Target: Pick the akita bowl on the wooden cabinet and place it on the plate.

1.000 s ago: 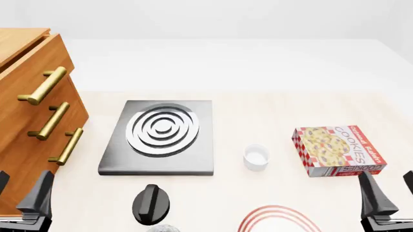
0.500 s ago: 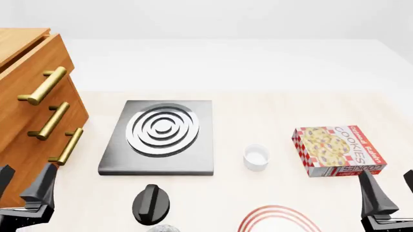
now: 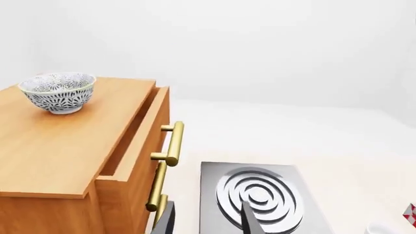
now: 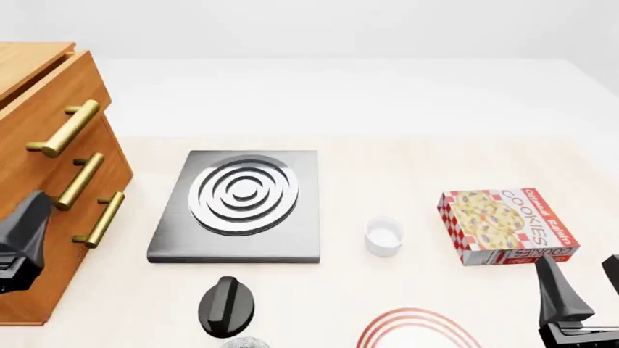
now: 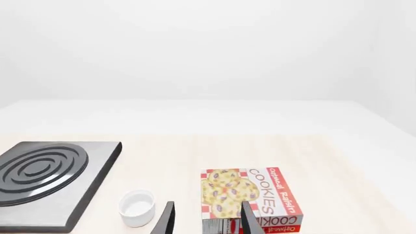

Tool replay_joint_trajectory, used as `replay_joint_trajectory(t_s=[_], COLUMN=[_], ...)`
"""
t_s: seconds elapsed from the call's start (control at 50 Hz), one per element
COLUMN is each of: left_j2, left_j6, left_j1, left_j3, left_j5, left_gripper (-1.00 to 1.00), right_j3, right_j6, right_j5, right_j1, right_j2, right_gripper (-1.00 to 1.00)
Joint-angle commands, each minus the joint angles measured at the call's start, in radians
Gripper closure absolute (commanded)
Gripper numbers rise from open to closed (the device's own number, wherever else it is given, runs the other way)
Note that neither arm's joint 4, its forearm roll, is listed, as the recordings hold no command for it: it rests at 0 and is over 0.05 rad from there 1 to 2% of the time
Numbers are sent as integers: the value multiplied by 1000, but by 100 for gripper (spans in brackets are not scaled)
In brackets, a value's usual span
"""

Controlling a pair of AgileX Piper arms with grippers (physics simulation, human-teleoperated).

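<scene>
The akita bowl (image 3: 58, 91), white with dense dark lace, stands upright on the far part of the wooden cabinet (image 3: 65, 146) top. It does not show in the front view, where only the cabinet's (image 4: 48, 181) drawer front appears at the left. My left gripper (image 3: 206, 222) is open and empty, low in front of the drawers (image 4: 14, 246) and well short of the bowl. The plate (image 4: 416, 326) with red rings peeks in at the bottom edge. My right gripper (image 4: 585, 297) (image 5: 206, 222) is open at the bottom right, near the cookie box.
A grey stove plate (image 4: 237, 206) with silver rings lies mid-table. A small white cup (image 4: 384, 235) stands to its right, then a cookie box (image 4: 508, 225). A black knob (image 4: 227, 304) sits near the front edge.
My left gripper has risen along the cabinet's front and shifted slightly left. The right gripper has barely moved.
</scene>
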Motion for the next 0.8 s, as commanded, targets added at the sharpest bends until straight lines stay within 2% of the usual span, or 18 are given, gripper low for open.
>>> replay_joint_trajectory(t_s=[0.02,0.12,0.38,0.5,0.8], left_j2=[86,111,198,242,328], left_j6=[-20,-24,-49,-67,-122], left_j1=[-11,-9,29,32,122], left_j3=[-168,-251,-384,-484,-623], left_j5=[95,144,217,266,326], left_gripper=[-100,-100,-100,-100,-100], right_j3=[2,2,2,2,2], right_j6=[4,3,4,4,4], right_j5=[0,1,-1,0,0], right_j1=[-1,-1,-1,-1,-1], right_j2=[-2,-4,-2,-2,-3], right_gripper=[-100,-100,-100,-100,-100])
